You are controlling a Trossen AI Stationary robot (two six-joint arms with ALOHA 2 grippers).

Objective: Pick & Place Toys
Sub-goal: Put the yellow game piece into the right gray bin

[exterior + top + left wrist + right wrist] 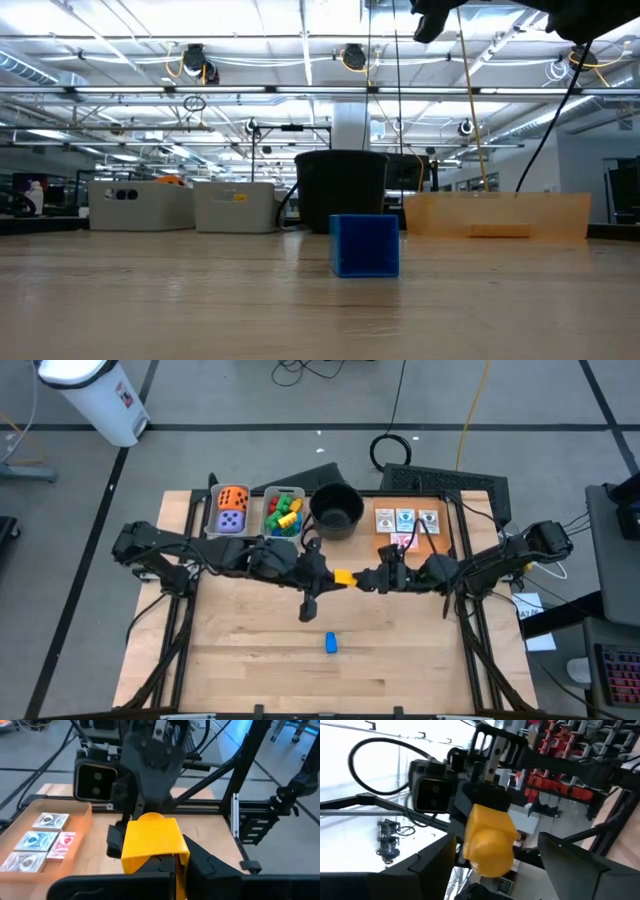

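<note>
yellow block [343, 576] mid-air between both grippers, above table centre.
left gripper [330, 577] clamped on it; right gripper [366, 579] faces it, fingers apart around the block's other end, not closed. blue block [331, 643] lies alone on the table [250, 660], nearer the front.

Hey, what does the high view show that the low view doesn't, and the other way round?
Only the high view shows the yellow plastic block held in the shut left gripper, the open right gripper facing it, the orange die and purple die, and the picture cards. Only the low view shows the ceiling lights in the room behind. Both show the blue plastic block lying on the wooden table and the round black pot.
</note>
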